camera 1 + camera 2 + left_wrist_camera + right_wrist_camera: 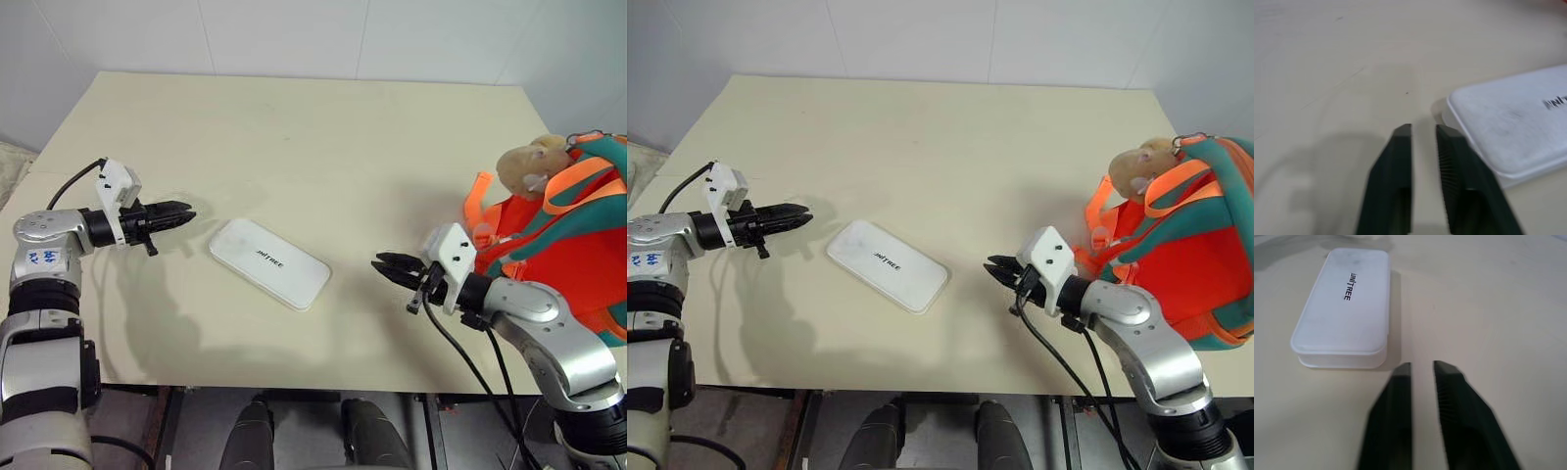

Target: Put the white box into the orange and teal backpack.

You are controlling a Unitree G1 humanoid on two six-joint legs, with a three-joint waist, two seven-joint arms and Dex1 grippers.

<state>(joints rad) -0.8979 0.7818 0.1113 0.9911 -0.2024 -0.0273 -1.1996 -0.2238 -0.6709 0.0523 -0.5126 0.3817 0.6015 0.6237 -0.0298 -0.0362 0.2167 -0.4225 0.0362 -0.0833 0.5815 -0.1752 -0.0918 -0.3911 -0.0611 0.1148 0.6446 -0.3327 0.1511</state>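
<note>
One piece of lettering can be read: "UNITREE", printed in small dark capitals on the lid of the white box, which lies flat on the table. The word is set along the length of the lid, near its middle (it is clearest in the right wrist view). A white label with blue handwritten marks is seen on the left arm, but the marks cannot be made out.
</note>
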